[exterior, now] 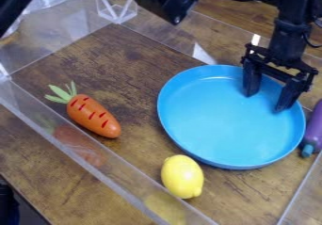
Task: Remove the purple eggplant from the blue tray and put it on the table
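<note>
No brand, label or writing legible on anything in view. Black claw (278, 89) over the upper right part of the blue tray (231, 117), its fingers apart. Purple eggplant (314, 127) just beside the tray's right rim, on the table (111, 66), partly cut off by the picture edge; stem cap toward the bottom. Carrot (93, 116), orange with green top, well apart at left. Yellow lemon-like item (183, 176) near the tray's lower rim. Clear walls (94, 158) border the table.
</note>
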Tool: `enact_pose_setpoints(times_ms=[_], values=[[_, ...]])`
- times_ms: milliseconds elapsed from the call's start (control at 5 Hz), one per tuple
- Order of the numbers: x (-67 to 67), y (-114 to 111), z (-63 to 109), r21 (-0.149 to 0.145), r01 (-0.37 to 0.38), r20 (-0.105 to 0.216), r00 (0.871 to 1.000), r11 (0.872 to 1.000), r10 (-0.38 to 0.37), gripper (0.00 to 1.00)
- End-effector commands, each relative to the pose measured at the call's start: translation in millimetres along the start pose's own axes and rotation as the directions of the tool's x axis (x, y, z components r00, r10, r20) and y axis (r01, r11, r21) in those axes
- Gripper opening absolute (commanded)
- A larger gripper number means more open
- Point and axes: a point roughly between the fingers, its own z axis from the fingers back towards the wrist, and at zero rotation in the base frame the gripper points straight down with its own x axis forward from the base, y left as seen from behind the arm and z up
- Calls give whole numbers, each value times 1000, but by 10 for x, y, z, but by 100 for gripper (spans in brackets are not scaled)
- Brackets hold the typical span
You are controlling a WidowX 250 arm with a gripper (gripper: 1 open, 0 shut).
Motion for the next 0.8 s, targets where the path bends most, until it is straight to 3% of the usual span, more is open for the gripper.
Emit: enact_pose_setpoints(times_ms=[0,600], values=[[1,83,-102,-17,-152,9,988,988,152,100],[25,136,-76,-22,-308,39,950,951,309,100]])
